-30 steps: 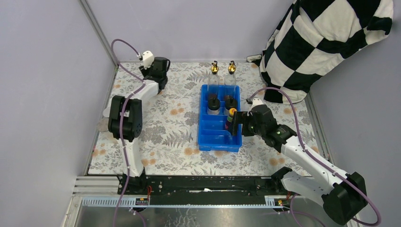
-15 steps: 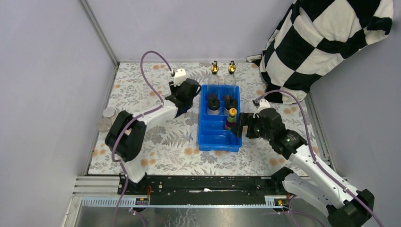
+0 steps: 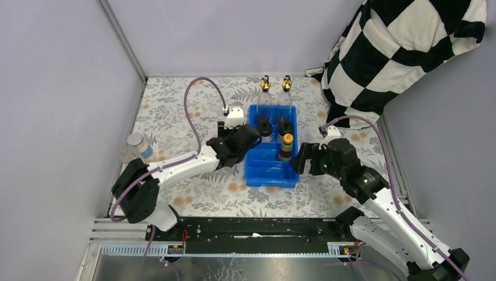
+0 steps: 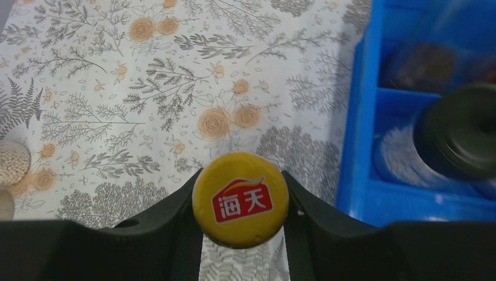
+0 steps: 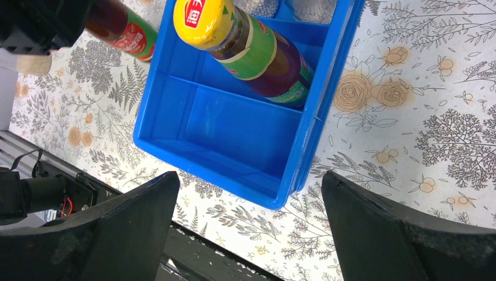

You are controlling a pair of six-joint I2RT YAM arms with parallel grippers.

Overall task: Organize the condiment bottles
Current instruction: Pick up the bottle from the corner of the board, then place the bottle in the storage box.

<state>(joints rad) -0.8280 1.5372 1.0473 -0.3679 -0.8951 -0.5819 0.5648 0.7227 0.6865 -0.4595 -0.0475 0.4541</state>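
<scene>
From above and behind the arm bases at 6 o'clock, steeply down and far off, over the whole floral table, blue tray near centre. From the left wrist, straight down and very close onto the held sauce bottle, tray rim at 3 o'clock. From the right wrist, down from higher, tray filling the middle, same bottle at 11 o'clock. Tray common to all three.

Plain lilac walls — floral-print tablecloth, black-white checkered fabric draped at far right corner.
</scene>
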